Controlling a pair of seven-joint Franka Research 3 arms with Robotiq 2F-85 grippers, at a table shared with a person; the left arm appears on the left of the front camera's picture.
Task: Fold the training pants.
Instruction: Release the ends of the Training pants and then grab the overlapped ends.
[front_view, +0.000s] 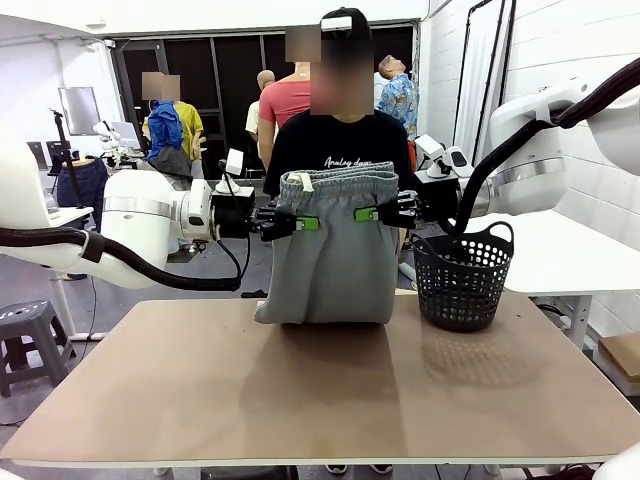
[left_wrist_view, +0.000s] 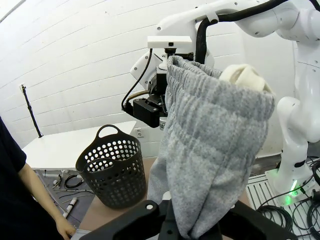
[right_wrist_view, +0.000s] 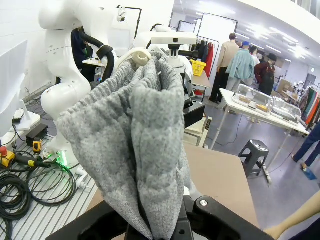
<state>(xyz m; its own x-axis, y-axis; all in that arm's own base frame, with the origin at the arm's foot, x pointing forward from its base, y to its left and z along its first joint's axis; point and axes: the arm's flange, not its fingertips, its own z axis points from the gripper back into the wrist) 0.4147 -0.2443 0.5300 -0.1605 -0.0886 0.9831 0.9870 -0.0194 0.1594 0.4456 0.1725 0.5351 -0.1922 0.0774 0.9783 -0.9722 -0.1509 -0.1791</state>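
Note:
The light grey training pants (front_view: 330, 250) hang folded above the table's far edge, waistband up, with the white drawstring (front_view: 303, 181) at the top left. My left gripper (front_view: 297, 223) is shut on the waistband's left side and my right gripper (front_view: 368, 213) is shut on its right side. The lower end of the pants rests on the table (front_view: 300, 400). In the left wrist view the grey fabric (left_wrist_view: 210, 150) rises from between my fingers toward the other gripper. The right wrist view shows the bunched waistband (right_wrist_view: 145, 145) clamped the same way.
A black mesh basket (front_view: 463, 275) stands on the table's far right, close to the pants. A person in a black shirt (front_view: 335, 145) stands right behind the pants; a hand (left_wrist_view: 62, 227) is near the table edge. Other people and tables are farther back.

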